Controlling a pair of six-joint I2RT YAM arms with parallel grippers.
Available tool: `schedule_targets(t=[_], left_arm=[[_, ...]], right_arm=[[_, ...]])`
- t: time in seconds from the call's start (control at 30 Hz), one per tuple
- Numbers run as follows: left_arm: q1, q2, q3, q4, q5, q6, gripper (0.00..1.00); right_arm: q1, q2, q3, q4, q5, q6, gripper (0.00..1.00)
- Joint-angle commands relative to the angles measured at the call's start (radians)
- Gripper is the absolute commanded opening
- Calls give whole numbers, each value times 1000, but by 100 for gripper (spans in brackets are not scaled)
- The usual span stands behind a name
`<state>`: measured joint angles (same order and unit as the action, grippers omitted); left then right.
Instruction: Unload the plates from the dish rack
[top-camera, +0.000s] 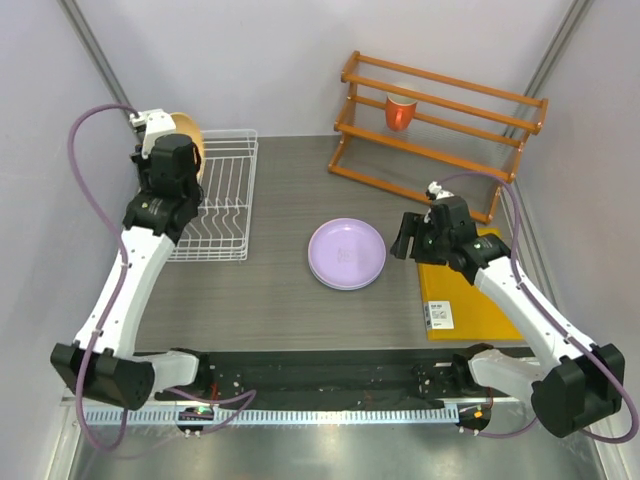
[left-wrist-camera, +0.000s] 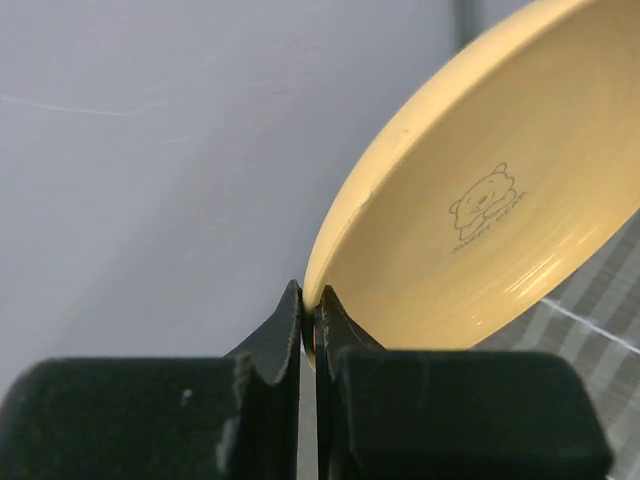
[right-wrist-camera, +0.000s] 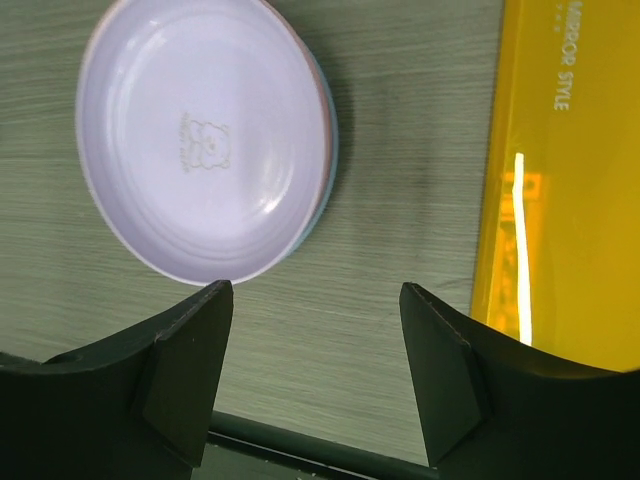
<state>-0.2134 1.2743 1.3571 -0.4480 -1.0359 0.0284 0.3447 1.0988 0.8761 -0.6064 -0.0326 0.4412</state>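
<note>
A: What's the L arm got?
B: The left gripper (left-wrist-camera: 308, 300) is clamped tight on the rim of the orange-yellow plate (left-wrist-camera: 420, 260), edge nipped between its two fingertips. Plate fans up & to the right of the jaws, tilted, over the far-left corner of the dish rack (top-camera: 225, 205). Can't tell if its lower edge touches the wires
A: Any writing on it?
B: Small bear drawing (left-wrist-camera: 483, 200) w/ two tiny words under it. Looks like "SWEET BEAR", not 100% sure
A: And the R one?
B: The right gripper (right-wrist-camera: 315, 290) hangs w/ jaws spread wide, nothing between them. The lilac plate (right-wrist-camera: 200, 140) lies flat on the table (right-wrist-camera: 400, 150) ahead & left of its fingers, w/ a bear stamp in the middle, text too faint. A pink rim (right-wrist-camera: 318, 72) & a blue rim (right-wrist-camera: 331, 170) peek out beneath it
A: Right of it?
B: Glossy yellow sheet (right-wrist-camera: 570, 200) just right of the fingers, printed "MIRROR STYLE" near its edge. White label (top-camera: 438, 315) on its near corner, print too small to read
</note>
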Motion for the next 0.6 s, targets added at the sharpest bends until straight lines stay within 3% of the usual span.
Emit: schedule_targets(t=[0.0,0.13,0.23,0.43,0.57], left_arm=[[-40,-102,45,-322,382,-323,0],[-84,-188,-50,-324,696,-497,0],[-136,-228,-113,-314,811,-576,0],[-282,-240,-187,-282,820,-665,0],[-385,-219,-181,-287,731,-699,0]], right_arm=[[-1,-43,98,34,-104,-16,73],[7,-56,126,97,-207,37,74],[30,-62,141,148,-236,68,74],[134,-27,164,191,-176,97,76],[198,10,175,197,-130,100,76]])
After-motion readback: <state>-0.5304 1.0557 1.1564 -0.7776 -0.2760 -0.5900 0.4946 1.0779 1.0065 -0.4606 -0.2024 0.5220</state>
